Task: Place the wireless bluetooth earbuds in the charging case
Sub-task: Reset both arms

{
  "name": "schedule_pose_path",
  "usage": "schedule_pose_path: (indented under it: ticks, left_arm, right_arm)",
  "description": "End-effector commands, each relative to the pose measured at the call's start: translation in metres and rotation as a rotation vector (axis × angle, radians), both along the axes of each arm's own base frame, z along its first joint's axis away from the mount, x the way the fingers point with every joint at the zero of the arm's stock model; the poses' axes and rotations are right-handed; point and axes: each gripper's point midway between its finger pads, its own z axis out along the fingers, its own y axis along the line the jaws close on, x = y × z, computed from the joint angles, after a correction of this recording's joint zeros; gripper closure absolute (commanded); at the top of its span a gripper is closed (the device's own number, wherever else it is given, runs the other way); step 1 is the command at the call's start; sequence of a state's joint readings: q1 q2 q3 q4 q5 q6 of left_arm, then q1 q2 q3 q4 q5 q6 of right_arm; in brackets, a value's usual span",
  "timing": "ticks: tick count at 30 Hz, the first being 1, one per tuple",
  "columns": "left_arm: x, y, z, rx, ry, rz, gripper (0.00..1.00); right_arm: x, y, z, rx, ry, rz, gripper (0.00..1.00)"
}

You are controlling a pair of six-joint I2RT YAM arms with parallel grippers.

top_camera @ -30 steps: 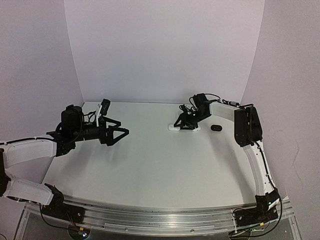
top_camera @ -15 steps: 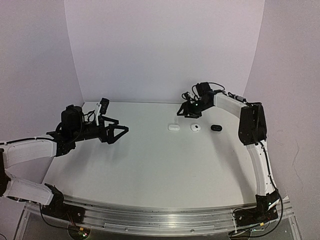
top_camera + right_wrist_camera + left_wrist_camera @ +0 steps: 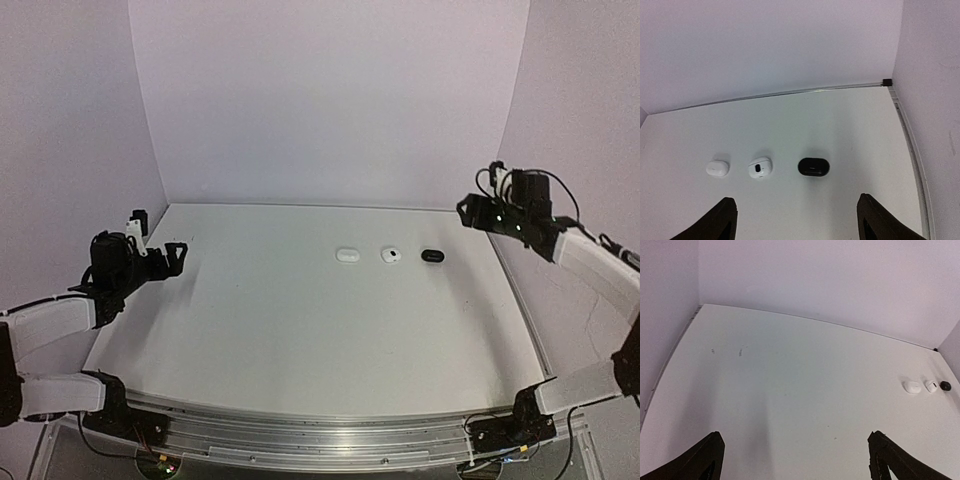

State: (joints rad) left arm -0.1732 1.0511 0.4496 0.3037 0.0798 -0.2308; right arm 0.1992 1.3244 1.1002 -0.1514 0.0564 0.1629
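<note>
The left gripper (image 3: 795,435) and right gripper (image 3: 796,197) are spread, empty; the crosswise row of small oval plastic cases (image 3: 760,167) is placed nearer the right.

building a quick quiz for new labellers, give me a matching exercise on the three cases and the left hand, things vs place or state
Things:
1. black case
2. plain white case
3. white case with dark spot
4. left hand

Descriptions:
a. middle of the row
b. open, holding nothing
c. right end of the row
d. left end of the row

Pairs: 1-c, 2-d, 3-a, 4-b
</note>
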Motion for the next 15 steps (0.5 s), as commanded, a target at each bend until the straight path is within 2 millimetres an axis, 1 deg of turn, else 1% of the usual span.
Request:
schedule_pose_path:
  ticks: [1, 2, 4, 5, 8, 10, 12, 15]
  left_arm:
    - [-0.013, 0.049, -0.012, 0.083, -0.027, 0.180, 0.00]
    - [-0.018, 0.054, -0.019, 0.102, -0.023, 0.195, 0.00]
    - [-0.027, 0.057, -0.029, 0.160, -0.023, 0.175, 0.00]
    - [-0.032, 0.056, -0.036, 0.190, -0.019, 0.156, 0.00]
    - [-0.043, 0.059, -0.051, 0.238, -0.005, 0.137, 0.00]
    - [-0.047, 0.058, -0.057, 0.235, 0.010, 0.129, 0.00]
    - [-0.048, 0.059, -0.059, 0.213, 0.015, 0.135, 0.00]
    - [-0.048, 0.061, -0.056, 0.163, 0.009, 0.165, 0.01]
  right_arm:
    - [-0.049, -0.043, -0.030, -0.019, -0.121, -0.144, 0.17]
    - [-0.065, -0.048, -0.035, -0.022, -0.146, -0.152, 0.16]
    - [-0.088, -0.054, -0.060, -0.025, -0.153, -0.162, 0.15]
    - [-0.099, -0.056, -0.068, -0.024, -0.167, -0.163, 0.14]
    - [-0.125, -0.067, -0.089, -0.005, -0.220, -0.209, 0.12]
    - [-0.137, -0.070, -0.092, 0.014, -0.280, -0.218, 0.12]
    - [-0.145, -0.073, -0.098, 0.021, -0.316, -0.229, 0.11]
    - [-0.151, -0.079, -0.094, 0.017, -0.360, -0.256, 0.11]
